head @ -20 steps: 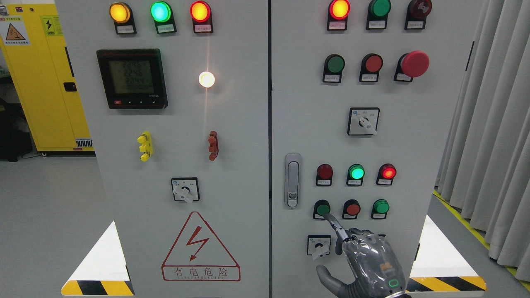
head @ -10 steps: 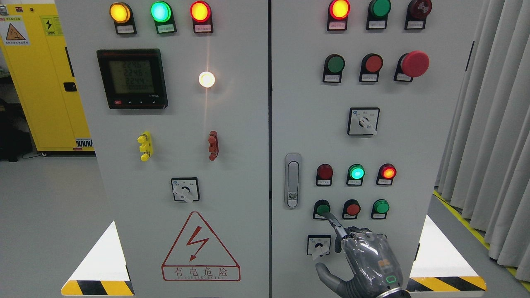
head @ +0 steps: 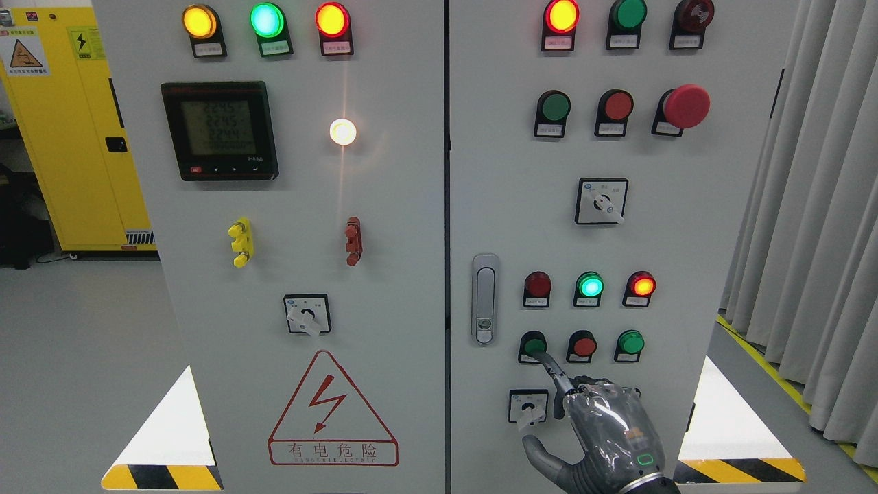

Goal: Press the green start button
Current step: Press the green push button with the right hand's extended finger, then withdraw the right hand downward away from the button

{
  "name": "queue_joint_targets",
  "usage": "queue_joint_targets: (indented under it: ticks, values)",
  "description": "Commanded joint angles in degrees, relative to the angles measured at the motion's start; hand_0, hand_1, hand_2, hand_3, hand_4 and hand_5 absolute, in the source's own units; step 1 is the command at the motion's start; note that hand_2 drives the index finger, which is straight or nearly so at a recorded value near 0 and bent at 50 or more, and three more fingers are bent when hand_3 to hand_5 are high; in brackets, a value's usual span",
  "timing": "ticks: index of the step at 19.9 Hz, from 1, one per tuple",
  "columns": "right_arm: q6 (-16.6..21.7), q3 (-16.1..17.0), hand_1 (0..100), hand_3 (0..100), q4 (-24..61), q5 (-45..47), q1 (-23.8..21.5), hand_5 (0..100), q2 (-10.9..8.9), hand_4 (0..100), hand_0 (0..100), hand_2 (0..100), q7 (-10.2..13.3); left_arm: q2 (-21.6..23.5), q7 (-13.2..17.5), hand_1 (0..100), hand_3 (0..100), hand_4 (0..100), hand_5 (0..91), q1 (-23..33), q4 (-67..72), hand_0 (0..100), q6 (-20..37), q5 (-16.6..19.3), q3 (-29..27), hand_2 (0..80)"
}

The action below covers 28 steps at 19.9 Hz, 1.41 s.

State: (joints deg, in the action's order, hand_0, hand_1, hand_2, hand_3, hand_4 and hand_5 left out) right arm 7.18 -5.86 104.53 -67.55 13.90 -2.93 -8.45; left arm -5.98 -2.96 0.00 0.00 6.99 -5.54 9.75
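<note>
The green push button [head: 532, 344] sits at the left of the lower button row on the right cabinet door [head: 507, 206]. My right hand [head: 603, 425] comes up from the bottom edge below it. Its index finger [head: 553, 371] is stretched out and its tip touches the lower right rim of the green button. The other fingers are curled in, and the thumb [head: 538, 460] hangs low at the left. The hand holds nothing. The left arm is out of view.
Beside the green button are a red button [head: 583, 345] and another green button [head: 630, 342]. Indicator lamps [head: 590, 285] sit above, a rotary switch [head: 528, 406] below left, and a door handle [head: 485, 298] to the left. Curtains [head: 816, 206] hang at the right.
The right hand has barely moved and its index fingertip stays on the green button. Nothing else has changed.
</note>
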Motion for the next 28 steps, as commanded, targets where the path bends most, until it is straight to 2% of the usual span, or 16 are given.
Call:
queue_joint_targets:
  ticks: [1, 9, 10, 13, 14, 15, 16, 17, 19, 20, 21, 22, 23, 27, 28]
  values:
    - [-0.23, 0.33, 63, 68, -1.79, 0.13, 0.78, 55, 0.21, 65, 33, 1, -0.34, 0.00, -0.03, 56, 0, 0, 0.0, -0.70, -1.58, 12, -0.05, 0.00, 0.00, 0.0]
    - [-0.06, 0.41, 63, 68, -0.21, 0.48, 0.26, 55, 0.47, 64, 33, 1, 0.45, 0.00, 0.06, 56, 0, 0, 0.0, -0.70, -1.58, 12, -0.05, 0.00, 0.00, 0.0]
    - [-0.06, 0.50, 63, 68, 0.67, 0.57, -0.01, 55, 0.99, 64, 33, 1, 0.54, 0.00, 0.06, 56, 0, 0, 0.0, -0.70, -1.58, 12, -0.05, 0.00, 0.00, 0.0]
    - [0.21, 1.03, 63, 66, 3.30, 8.44, -2.20, 54, 1.35, 63, 33, 1, 0.54, 0.00, 0.06, 56, 0, 0, 0.0, -0.70, -1.58, 12, -0.05, 0.00, 0.00, 0.0]
    - [0.21, 1.03, 63, 65, 4.27, 12.92, -3.16, 49, 1.35, 62, 34, 1, 0.54, 0.00, 0.06, 56, 0, 0, 0.0, -0.70, -1.58, 12, -0.05, 0.00, 0.00, 0.0]
    - [0.21, 1.03, 62, 61, 5.32, 17.05, -4.22, 42, 1.26, 58, 34, 1, 0.45, 0.00, 0.06, 56, 0, 0, 0.0, -0.70, -1.58, 12, -0.05, 0.00, 0.00, 0.0]
    - [0.12, 1.03, 61, 49, 6.38, 20.75, -5.19, 33, 1.35, 46, 35, 1, 0.54, 0.00, 0.06, 56, 0, 0, 0.0, -0.70, -1.58, 12, -0.05, 0.00, 0.00, 0.0]
    - [0.12, 1.03, 60, 42, 7.26, 23.83, -5.98, 27, 1.35, 41, 35, 1, 0.54, 0.00, 0.06, 56, 0, 0, 0.0, -0.70, -1.58, 12, -0.05, 0.00, 0.00, 0.0]
    - [0.12, 1.03, 60, 35, 8.14, 31.03, -7.13, 22, 1.44, 34, 34, 1, 0.45, 0.00, 0.06, 56, 0, 0, 0.0, -0.70, -1.58, 12, -0.05, 0.00, 0.00, 0.0]
    - [0.12, 1.03, 59, 24, 8.14, 35.51, -7.56, 16, 1.52, 24, 34, 1, 0.37, 0.00, 0.06, 56, 0, 0, 0.0, -0.70, -1.58, 12, -0.05, 0.00, 0.00, 0.0]
    - [0.03, 1.03, 59, 23, 8.15, 39.99, -8.09, 15, 1.52, 23, 35, 0, -0.07, 0.00, 0.06, 56, 0, 0, 0.0, -0.70, -1.58, 12, -0.05, 0.00, 0.00, 0.0]
    - [-0.06, 1.03, 59, 14, 8.15, 44.47, -8.88, 8, 1.44, 17, 35, 0, -0.25, 0.00, -0.03, 56, 0, 0, 0.0, -0.70, -1.58, 12, -0.05, 0.00, 0.00, 0.0]
    - [-0.23, 1.03, 58, 10, 8.06, 49.04, -9.58, 6, 1.44, 14, 35, 0, -0.34, 0.00, 0.06, 56, 0, 0, 0.0, -0.70, -1.58, 12, -0.05, 0.00, 0.00, 0.0]
    - [-2.60, 0.94, 58, 6, 7.88, 65.93, -11.52, 3, 1.44, 12, 36, 0, -0.42, 0.00, 0.06, 56, 0, 0, 0.0, -0.70, -1.58, 12, -0.05, 0.00, 0.00, 0.0]
    - [-3.65, 0.85, 58, 6, 7.88, 68.83, -11.78, 2, 1.44, 11, 36, 0, -1.03, 0.00, 0.06, 56, 0, 0, 0.0, -0.70, -1.58, 12, -0.05, 0.00, 0.00, 0.0]
